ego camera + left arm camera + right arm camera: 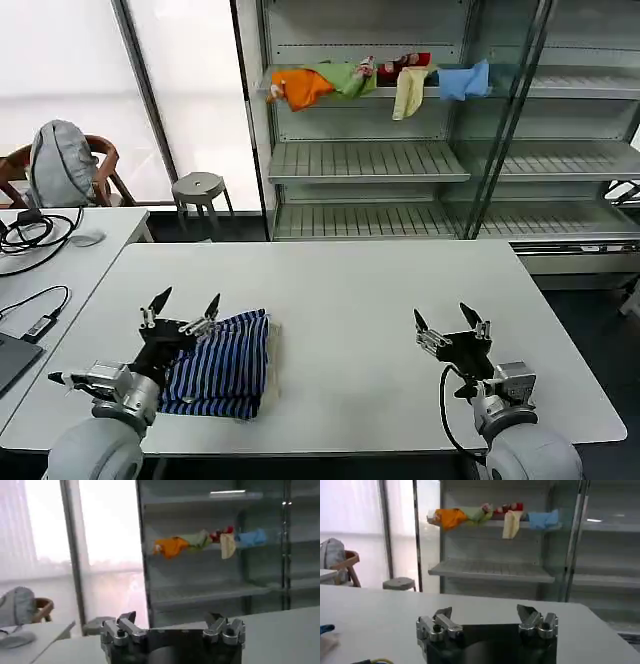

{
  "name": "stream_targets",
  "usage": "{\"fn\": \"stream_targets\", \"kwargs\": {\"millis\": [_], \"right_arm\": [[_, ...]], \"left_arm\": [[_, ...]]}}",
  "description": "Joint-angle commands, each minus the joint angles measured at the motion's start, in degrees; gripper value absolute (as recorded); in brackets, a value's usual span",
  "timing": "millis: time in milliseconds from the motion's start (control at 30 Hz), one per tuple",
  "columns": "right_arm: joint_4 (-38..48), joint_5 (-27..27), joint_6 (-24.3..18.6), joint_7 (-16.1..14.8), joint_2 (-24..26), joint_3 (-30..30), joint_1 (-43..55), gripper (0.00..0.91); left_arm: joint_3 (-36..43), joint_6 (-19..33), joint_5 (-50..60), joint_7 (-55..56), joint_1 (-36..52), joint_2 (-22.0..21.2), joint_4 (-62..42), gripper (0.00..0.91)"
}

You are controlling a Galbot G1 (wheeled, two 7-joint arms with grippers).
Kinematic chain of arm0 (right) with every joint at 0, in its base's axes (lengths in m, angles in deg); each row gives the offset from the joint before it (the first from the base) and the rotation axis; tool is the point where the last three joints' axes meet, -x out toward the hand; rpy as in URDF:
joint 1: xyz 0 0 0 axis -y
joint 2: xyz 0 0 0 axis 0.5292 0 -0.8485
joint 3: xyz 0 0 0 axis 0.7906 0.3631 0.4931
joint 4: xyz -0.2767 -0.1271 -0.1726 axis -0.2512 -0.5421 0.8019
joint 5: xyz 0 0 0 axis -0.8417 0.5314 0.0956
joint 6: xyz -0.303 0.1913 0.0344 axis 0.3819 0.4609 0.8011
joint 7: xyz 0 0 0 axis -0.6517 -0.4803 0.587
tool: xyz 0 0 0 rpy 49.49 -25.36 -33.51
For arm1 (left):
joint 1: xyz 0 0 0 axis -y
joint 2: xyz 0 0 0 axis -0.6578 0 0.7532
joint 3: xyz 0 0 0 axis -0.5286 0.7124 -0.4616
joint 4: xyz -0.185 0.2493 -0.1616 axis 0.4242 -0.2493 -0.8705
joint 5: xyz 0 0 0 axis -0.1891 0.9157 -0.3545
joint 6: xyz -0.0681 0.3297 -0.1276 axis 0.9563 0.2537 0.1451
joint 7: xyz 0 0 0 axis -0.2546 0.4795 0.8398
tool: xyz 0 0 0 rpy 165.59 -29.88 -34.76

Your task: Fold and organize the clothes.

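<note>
The blue and black striped shirt [222, 366] lies folded into a compact stack near the front left of the white table [350, 290]. My left gripper [185, 302] hovers well above the shirt's near-left part, open, fingers pointing up and holding nothing. In the left wrist view the left gripper [171, 620] has its fingertips spread wide. My right gripper [446, 320] is raised over the front right of the table, open and empty, well away from the shirt. The right wrist view shows the right gripper [485, 614] with bare table beyond it.
A metal shelf rack [400, 160] stands behind the table with orange, green, yellow and light-blue garments [370, 82] on an upper shelf. A second table [60, 250] with cables sits at left, with a stool [200, 188] and a chair [60, 165] behind.
</note>
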Motion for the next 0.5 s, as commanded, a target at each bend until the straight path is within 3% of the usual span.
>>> {"fn": "stream_targets", "kwargs": {"millis": [33, 133, 300, 400, 433, 500], "right_arm": [[0.56, -0.20, 0.04, 0.08, -0.38, 0.67, 2.06, 0.907], [0.91, -0.45, 0.03, 0.09, -0.76, 1.40, 2.25, 0.907], [1.11, -0.46, 0.09, 0.16, -0.39, 1.52, 2.48, 0.907], [1.28, -0.53, 0.17, 0.21, -0.34, 1.88, 2.68, 0.907], [1.37, -0.62, 0.17, 0.20, -0.36, 2.01, 2.62, 0.907], [1.69, -0.80, 0.14, 0.18, -0.39, 2.23, 2.57, 0.907]], "left_arm": [[-8.84, -1.90, -13.64, -1.26, 1.29, 3.17, -3.96, 0.907], [-7.44, 1.26, -12.12, -5.06, 0.57, 2.43, -5.85, 0.907], [-7.87, 2.14, -10.89, -12.23, 1.30, 1.47, -6.98, 0.907], [-9.98, -6.90, -16.25, -11.56, 2.44, 1.56, -1.16, 0.907], [-11.07, -12.87, -20.91, -11.39, 2.57, 1.29, 0.37, 0.907], [-10.61, -11.52, -22.03, -11.75, 2.57, 0.42, 0.86, 0.907]]}}
